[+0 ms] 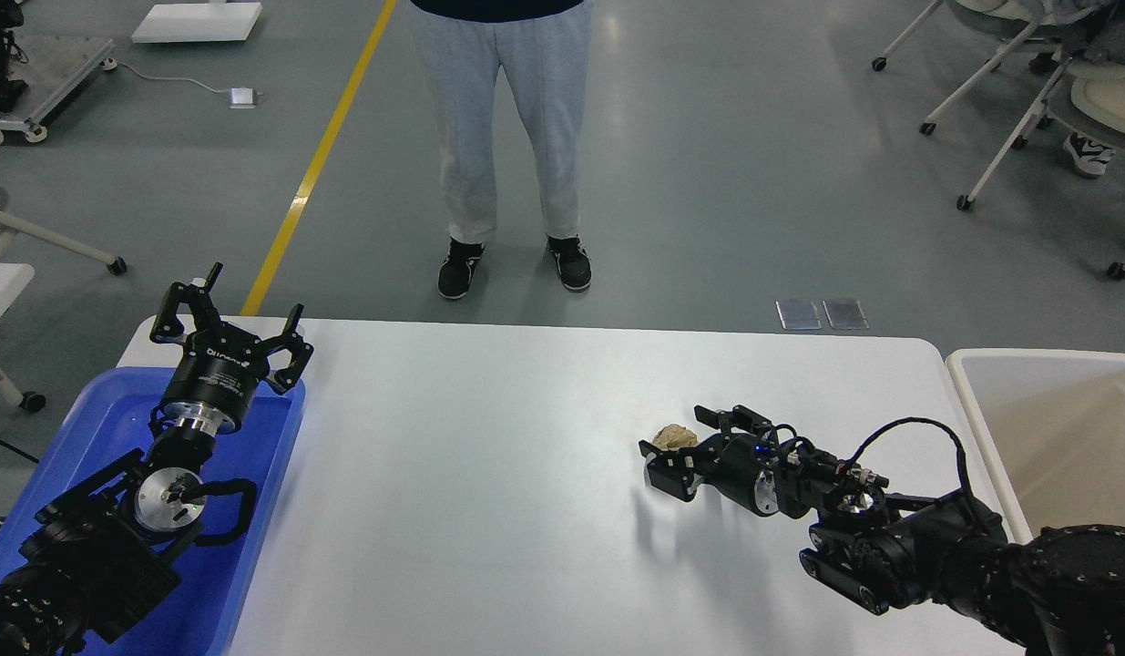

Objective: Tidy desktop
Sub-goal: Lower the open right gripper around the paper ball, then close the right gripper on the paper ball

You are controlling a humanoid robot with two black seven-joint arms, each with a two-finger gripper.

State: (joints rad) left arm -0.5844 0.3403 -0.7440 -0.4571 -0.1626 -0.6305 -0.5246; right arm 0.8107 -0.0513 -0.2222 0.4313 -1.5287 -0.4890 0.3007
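The white desktop (489, 474) fills the middle of the head view. A small crumpled beige paper ball (673, 438) lies on its right half. My right gripper (688, 445) is low over the desktop with its two fingers open, one on each side of the ball; I cannot tell whether they touch it. My left gripper (227, 314) is open and empty, held up above the far edge of the blue tray (261, 510) at the left.
A beige-white rimmed bin (967, 401) stands off the desktop's right edge. A person in grey trousers (503, 137) stands just behind the far edge. Wheeled chairs (1027, 100) are at the back right.
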